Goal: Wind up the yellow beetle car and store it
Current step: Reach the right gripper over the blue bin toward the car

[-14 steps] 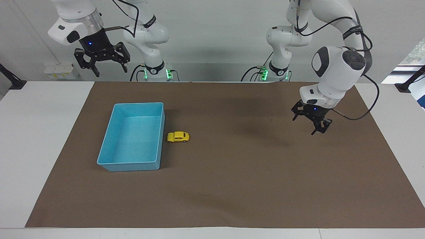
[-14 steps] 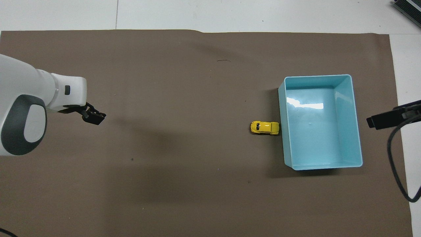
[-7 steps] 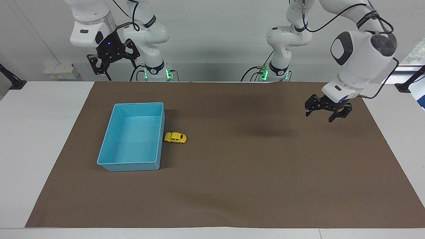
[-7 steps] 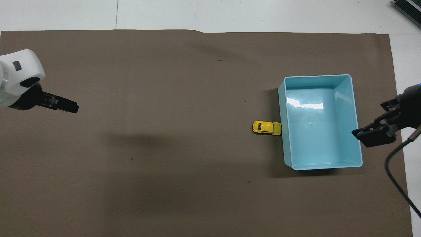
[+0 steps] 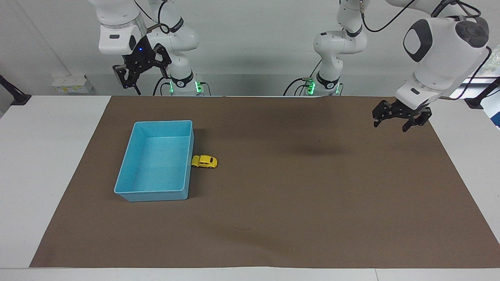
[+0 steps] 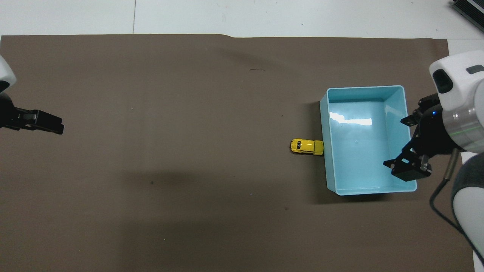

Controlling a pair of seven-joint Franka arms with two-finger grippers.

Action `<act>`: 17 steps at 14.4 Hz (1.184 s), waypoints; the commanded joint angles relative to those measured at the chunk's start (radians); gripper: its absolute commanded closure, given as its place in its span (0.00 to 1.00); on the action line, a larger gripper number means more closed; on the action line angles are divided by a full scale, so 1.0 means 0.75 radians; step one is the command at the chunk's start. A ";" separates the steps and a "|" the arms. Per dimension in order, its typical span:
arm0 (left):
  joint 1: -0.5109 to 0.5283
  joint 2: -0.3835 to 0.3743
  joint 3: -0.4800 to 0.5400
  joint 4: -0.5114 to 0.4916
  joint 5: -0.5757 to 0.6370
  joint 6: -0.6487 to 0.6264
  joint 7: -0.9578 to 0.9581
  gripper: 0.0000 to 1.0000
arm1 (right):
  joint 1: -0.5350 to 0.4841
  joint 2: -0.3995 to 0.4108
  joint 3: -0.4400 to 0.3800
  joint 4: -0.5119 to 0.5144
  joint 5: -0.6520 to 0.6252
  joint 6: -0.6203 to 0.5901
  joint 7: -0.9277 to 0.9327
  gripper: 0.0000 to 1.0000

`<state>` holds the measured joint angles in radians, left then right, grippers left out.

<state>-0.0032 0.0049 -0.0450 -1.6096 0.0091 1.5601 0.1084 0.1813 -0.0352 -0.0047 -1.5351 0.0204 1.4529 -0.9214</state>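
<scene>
- Since a second ago, the left arm has lifted and pulled back toward its base, the right arm has moved inward over the bin, and the tiny bright yellow beetle-shaped toy car (image 5: 204, 161) (image 6: 306, 147) has rolled up against the bin.
- Right gripper (image 5: 129, 79) (image 6: 407, 169) hangs high over the bin's edge, fingers spread wide, holding nothing.
- Left gripper (image 5: 396, 121) (image 6: 45, 122) hovers over the brown paper mat (image 5: 273, 218) (image 6: 170, 189), open and empty.
- Light blue rectangular plastic bin (image 5: 129, 191) (image 6: 361, 190) sits empty; in the overhead view the car is at its 9 o'clock, touching the wall.
</scene>
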 commanded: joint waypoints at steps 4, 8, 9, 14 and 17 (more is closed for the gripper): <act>0.008 -0.041 -0.012 -0.026 0.025 -0.031 -0.018 0.00 | 0.071 -0.031 0.000 -0.178 0.020 0.161 -0.209 0.00; 0.021 -0.035 -0.003 0.041 -0.067 -0.080 -0.020 0.00 | 0.106 -0.008 0.000 -0.285 0.020 0.286 -0.248 0.00; 0.039 -0.025 -0.003 0.058 -0.094 -0.106 -0.020 0.00 | 0.108 -0.008 0.000 -0.321 0.020 0.322 -0.260 0.00; 0.055 -0.035 -0.001 0.060 -0.084 -0.106 -0.014 0.00 | 0.149 0.030 0.000 -0.448 0.014 0.464 -0.271 0.00; 0.053 -0.037 -0.001 0.060 -0.082 -0.108 -0.012 0.00 | 0.153 0.057 0.000 -0.526 0.014 0.574 -0.305 0.00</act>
<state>0.0208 -0.0162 -0.0375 -1.5746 -0.0373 1.5049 0.1011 0.2980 0.0091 -0.0024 -1.8802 0.0205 1.8292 -1.1116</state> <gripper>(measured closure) 0.000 0.000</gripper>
